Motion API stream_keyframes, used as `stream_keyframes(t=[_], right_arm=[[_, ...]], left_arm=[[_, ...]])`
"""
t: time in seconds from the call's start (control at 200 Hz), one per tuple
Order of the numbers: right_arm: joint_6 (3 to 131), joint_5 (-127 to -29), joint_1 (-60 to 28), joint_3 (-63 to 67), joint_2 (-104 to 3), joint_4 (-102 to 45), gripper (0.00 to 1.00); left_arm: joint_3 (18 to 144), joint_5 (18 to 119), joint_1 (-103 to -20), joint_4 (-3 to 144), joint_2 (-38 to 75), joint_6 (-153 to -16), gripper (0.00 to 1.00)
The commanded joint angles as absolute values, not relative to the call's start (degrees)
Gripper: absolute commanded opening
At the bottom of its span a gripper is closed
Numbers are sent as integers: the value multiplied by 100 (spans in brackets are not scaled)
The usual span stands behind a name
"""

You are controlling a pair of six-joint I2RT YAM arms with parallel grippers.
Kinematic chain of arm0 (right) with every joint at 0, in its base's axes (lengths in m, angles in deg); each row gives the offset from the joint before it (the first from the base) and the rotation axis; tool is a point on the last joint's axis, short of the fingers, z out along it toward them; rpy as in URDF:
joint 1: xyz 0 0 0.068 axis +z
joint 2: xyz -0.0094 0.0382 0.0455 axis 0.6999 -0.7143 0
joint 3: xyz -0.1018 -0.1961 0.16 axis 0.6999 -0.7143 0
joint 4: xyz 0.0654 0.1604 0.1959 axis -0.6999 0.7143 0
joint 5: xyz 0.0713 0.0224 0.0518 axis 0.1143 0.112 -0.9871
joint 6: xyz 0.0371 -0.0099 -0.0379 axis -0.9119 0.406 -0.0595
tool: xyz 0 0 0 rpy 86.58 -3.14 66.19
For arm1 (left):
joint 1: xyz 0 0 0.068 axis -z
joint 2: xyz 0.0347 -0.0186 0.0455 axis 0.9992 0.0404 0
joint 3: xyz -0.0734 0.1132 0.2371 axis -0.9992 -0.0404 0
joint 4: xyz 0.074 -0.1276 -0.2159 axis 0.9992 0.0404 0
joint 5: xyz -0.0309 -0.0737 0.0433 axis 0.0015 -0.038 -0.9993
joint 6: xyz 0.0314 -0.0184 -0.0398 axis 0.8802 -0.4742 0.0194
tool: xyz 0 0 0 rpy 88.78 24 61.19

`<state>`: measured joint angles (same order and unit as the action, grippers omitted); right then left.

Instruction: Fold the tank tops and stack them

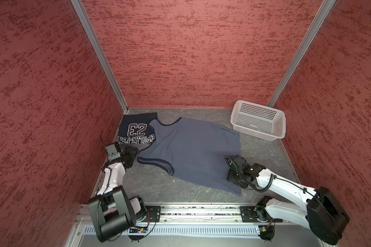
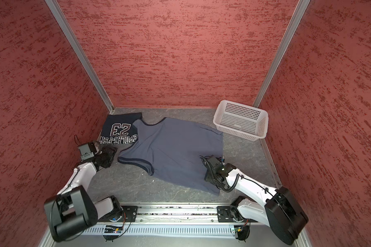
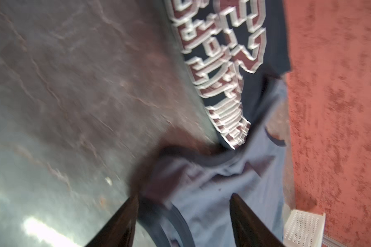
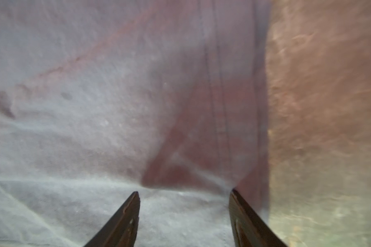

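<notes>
Where the blue-grey tank top [image 1: 193, 154] lay: spread flat across the middle of the grey floor [image 1: 169, 190], seen in both top views.
Long axis: run left to right, with the straps towards the left wall and the hem towards the right arm.
Edges: the far strap was laid over the navy tank top [image 1: 135, 128]; the far hem corner was up against the white basket [image 1: 258, 126].
Navy tank top: folded in the far-left corner against the red walls [image 1: 201, 64], its "23" print read upside down.
Left gripper [image 3: 183, 201]: jaws were held well apart at the near strap; cloth was seen between the fingers, nothing pinched.
Right gripper [image 4: 184, 192]: jaws were held apart over the hem edge, low on the cloth, nothing clamped.
Open room: bare floor was seen between the near edge and the rail [image 1: 201, 210], and between the hem and the right wall.
</notes>
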<state>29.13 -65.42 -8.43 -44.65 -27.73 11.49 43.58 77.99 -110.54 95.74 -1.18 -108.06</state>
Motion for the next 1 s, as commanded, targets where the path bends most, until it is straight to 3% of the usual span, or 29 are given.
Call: stream_keyframes(t=[0.0, 0.215, 0.446, 0.776, 0.997], right_arm=[[2918, -6116, -882, -4246, -2789, 1354, 68], [3009, -6150, -867, -4170, -3012, 1121, 68], [3378, -5890, -119, -3618, -2899, 1134, 68], [3421, -6861, 619, -3684, -4067, -248, 68], [3134, -6364, 417, -3887, -4453, 303, 69]], left_arm=[[4796, 6789, -9755, 10891, -821, -10292, 75], [5109, 5522, -6554, 12162, -150, -10719, 77], [5701, 4767, -4594, 12888, 1300, -11308, 77], [5750, 4336, -4467, 12525, 2287, -11388, 68], [5487, 4118, -4850, 12418, 2123, -11348, 55]])
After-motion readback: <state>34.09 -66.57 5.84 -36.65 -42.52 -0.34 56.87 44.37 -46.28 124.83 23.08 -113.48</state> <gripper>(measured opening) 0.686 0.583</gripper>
